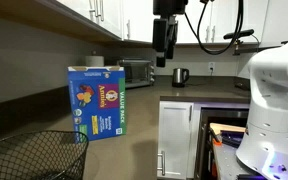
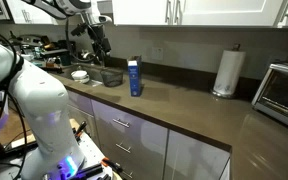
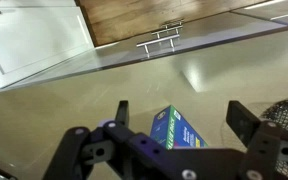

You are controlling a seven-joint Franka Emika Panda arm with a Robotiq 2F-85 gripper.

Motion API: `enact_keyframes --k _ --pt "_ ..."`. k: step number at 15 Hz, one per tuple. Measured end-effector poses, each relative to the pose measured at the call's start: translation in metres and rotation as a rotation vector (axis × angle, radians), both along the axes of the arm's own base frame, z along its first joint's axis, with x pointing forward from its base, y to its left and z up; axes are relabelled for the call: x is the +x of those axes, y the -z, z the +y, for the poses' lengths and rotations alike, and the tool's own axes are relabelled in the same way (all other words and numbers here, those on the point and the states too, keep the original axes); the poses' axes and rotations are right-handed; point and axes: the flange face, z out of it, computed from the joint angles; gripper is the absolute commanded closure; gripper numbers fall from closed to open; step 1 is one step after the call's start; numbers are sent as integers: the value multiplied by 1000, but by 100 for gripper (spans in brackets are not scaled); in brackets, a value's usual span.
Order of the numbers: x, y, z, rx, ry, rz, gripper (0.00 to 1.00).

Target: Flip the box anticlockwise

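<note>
wrist view has our pincer [image 3: 181, 115] spread wide and empty, hanging above the large flat blue cardboard food box [image 3: 176, 131], which stands upright on a narrow edge on the dark grey bench [image 2: 184, 112]. we judge it light and stiff-walled, yet easy to topple or dent, so we would pinch across its thin top edge. a black wire basket [image 2: 110, 75] sits near it and could crowd the turn; the white paper towel roll [image 2: 227, 72] stands well apart.

white print on the box [image 1: 96, 100] front, with "Annie's" large enough to read
</note>
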Motion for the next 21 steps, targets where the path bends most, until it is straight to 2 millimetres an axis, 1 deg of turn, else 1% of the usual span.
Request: enact_keyframes --k 12,14,16,17,21 --pt "0 0 0 1 0 0 0" --pt "2 -2 -5 12 9 1 0" --pt "9 -6 -20 39 27 3 0" --pt "14 -10 -31 59 33 3 0" --pt "35 -30 -87 164 17 -44 0"
